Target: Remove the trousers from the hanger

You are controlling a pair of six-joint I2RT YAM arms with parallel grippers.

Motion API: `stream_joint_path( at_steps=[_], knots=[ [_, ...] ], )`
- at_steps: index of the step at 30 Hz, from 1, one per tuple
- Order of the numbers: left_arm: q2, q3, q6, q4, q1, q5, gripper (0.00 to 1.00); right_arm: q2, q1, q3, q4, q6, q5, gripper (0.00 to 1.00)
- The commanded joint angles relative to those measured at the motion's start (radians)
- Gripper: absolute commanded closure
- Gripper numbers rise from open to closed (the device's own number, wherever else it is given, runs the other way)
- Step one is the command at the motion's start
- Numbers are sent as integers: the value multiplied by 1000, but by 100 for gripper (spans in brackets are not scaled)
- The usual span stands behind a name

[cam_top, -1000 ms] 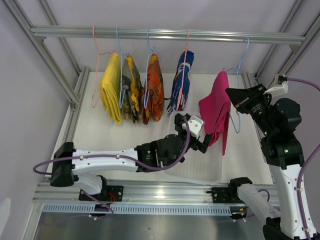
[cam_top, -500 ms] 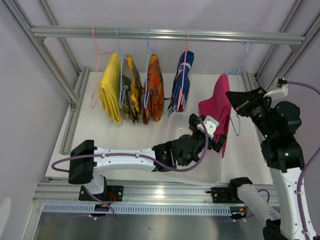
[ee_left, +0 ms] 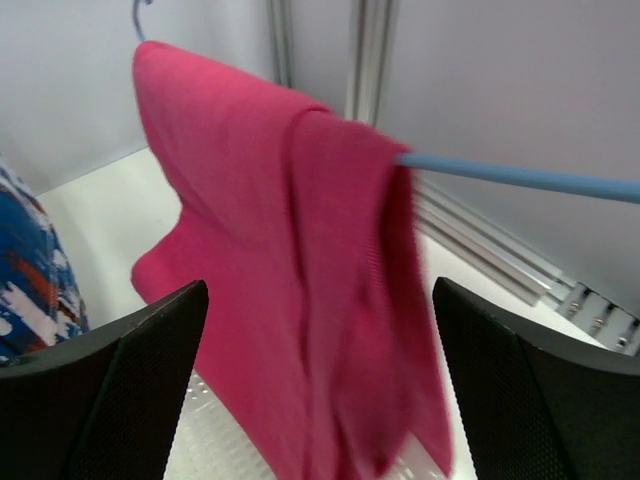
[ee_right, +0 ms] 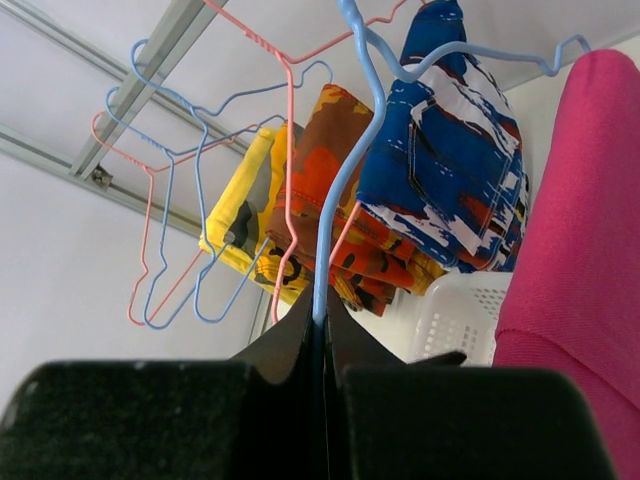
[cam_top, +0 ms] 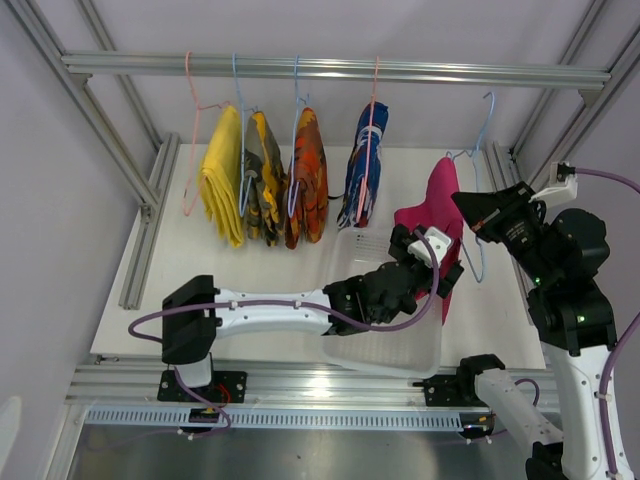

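Trousers in pink, the pink trousers [cam_top: 438, 215], hang folded over the bar of a blue hanger [cam_top: 472, 160] at the right end of the row, apart from the other pairs. In my left wrist view the cloth [ee_left: 300, 280] fills the middle, and the blue wire [ee_left: 520, 178] comes out of its right side. My right gripper [cam_top: 462, 200] is closed tight on this hanger; in its wrist view the two fingers pinch the thin wire [ee_right: 345, 180] between them, with the pink cloth [ee_right: 580, 250] just beside on the right. My left gripper [cam_top: 442, 272] is wide open in front of the lower part of the trousers, one finger on each side of them, and I cannot tell if it touches the cloth. Below my left arm stands a white basket [cam_top: 385, 345] on the table. Further left, the blue pair [cam_top: 365, 165], orange pair [cam_top: 308, 180], olive pair [cam_top: 262, 180] and yellow pair [cam_top: 222, 175] hang from the rail [cam_top: 330, 68].
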Motion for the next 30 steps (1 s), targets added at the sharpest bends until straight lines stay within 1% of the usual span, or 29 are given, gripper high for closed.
stream_joint_path(
  at_steps=[1,3,4,6,7,9,13,15,18,19,21,24,30],
  knots=[
    [1,22,-25,15,48,28,5,-26,8,101,87,-22,-46,100],
    [-11,-9,-16,36,56,31,10,-26,8,113,79,-27,-47,100],
    [-19,-18,-11,44,61,33,16,-28,8,118,72,-31,-46,100],
    [-37,-43,-3,58,64,39,17,-28,8,118,66,-45,-40,100],
    [-45,-56,-3,65,64,42,20,-25,7,115,64,-45,-40,100],
    [-48,-66,0,68,64,47,22,-23,7,106,66,-42,-49,100],
    [-54,-77,0,81,64,65,22,-26,7,97,76,-36,-57,100],
    [-68,-99,-11,96,61,88,21,-25,8,97,72,-47,-46,100],
    [-102,-139,-22,117,52,113,14,-19,8,95,67,-51,-44,100],
    [-108,-142,-28,116,47,114,10,-17,8,92,70,-50,-47,100],
    [-122,-150,-57,96,45,134,5,-17,8,87,76,-48,-49,100],
    [-134,-159,-77,100,41,156,4,-18,10,77,79,-47,-49,100],
    [-125,-147,-59,97,32,168,3,-19,7,72,81,-50,-52,100]
  ],
)
